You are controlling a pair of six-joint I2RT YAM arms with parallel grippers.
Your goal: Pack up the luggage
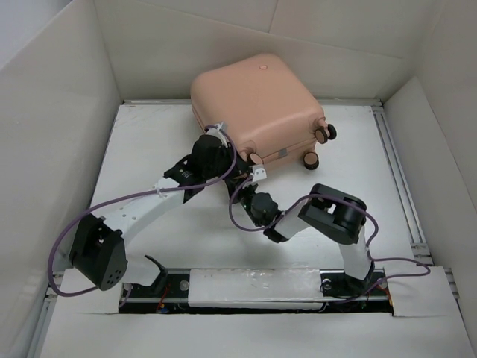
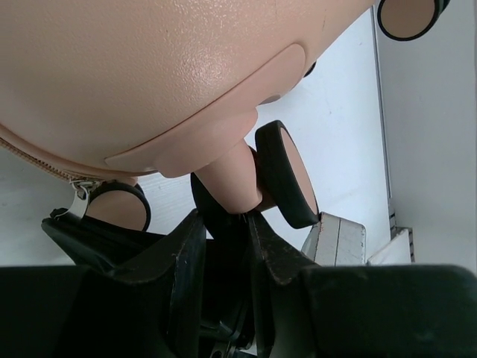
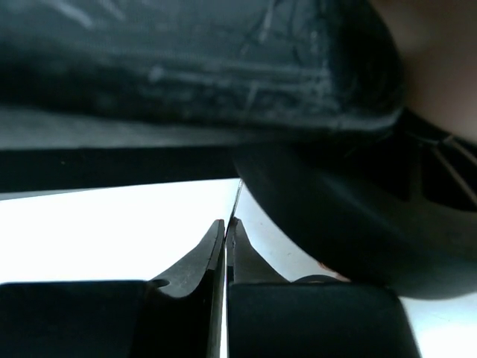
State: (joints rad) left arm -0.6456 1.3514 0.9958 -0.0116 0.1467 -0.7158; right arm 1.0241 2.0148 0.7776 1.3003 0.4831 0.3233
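Observation:
The luggage (image 1: 257, 101) is a peach-pink hard-shell suitcase lying shut at the back middle, its round button (image 1: 262, 68) facing up. Its shell fills the top of the left wrist view (image 2: 149, 74). My left gripper (image 1: 242, 160) is at its near corner. In the left wrist view it (image 2: 223, 220) is slightly open at a caster wheel (image 2: 287, 175). My right gripper (image 1: 256, 179) is just below that corner. In the right wrist view it (image 3: 226, 221) is shut, with a thin line rising from its tips. I cannot tell what that line is.
Two more caster wheels (image 1: 322, 134) stick out at the suitcase's right end. A zipper pull (image 2: 78, 194) hangs by another wheel. White walls (image 1: 59, 112) enclose the white table (image 1: 149, 149). Purple cables (image 1: 134, 198) loop along both arms.

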